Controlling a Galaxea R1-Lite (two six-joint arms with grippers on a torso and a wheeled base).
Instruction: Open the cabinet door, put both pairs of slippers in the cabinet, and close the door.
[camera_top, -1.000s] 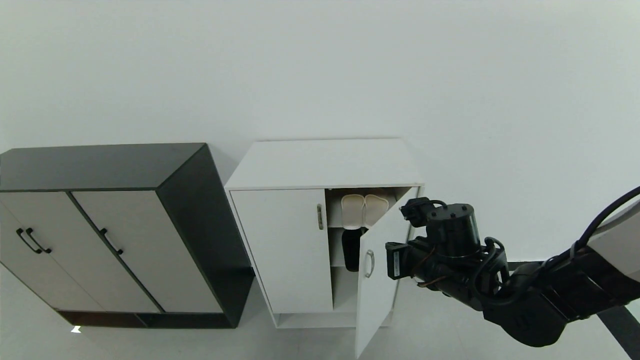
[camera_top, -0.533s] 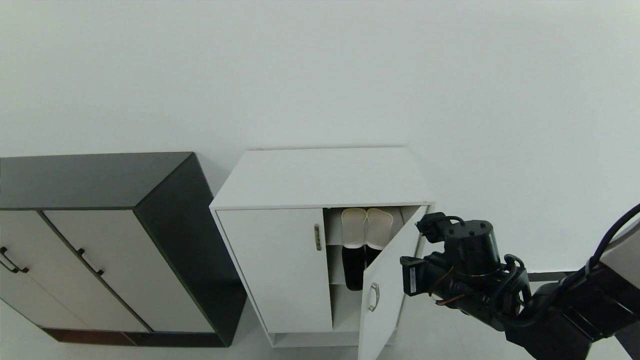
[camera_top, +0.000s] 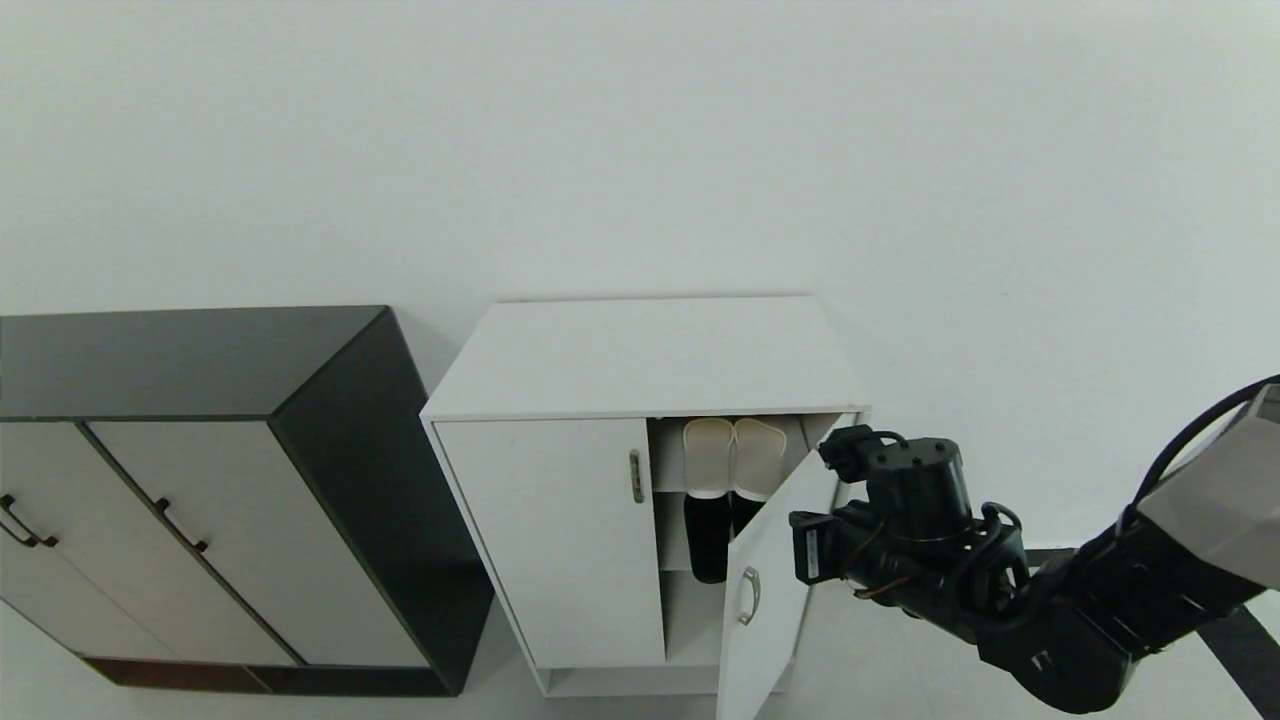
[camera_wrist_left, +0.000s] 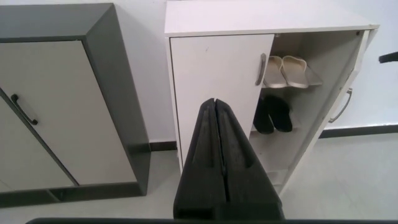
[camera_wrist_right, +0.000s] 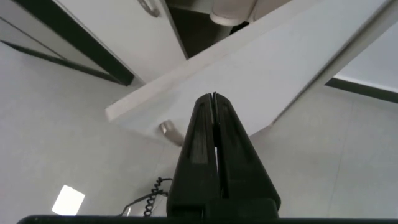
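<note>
Closing the door is left: white slippers and black slippers sit in the cabinet. Your right fingers, shut and empty, meet the door's outer face; a glancing push may slip off.

Two floor cabinets, being one white two-door wooden cabinet and one black-framed cabinet with three grey doors; four slippers, being one cream pair of slippers and one black pair of slippers; five door pulls, being two silver metal handles and three black bar handles.
</note>
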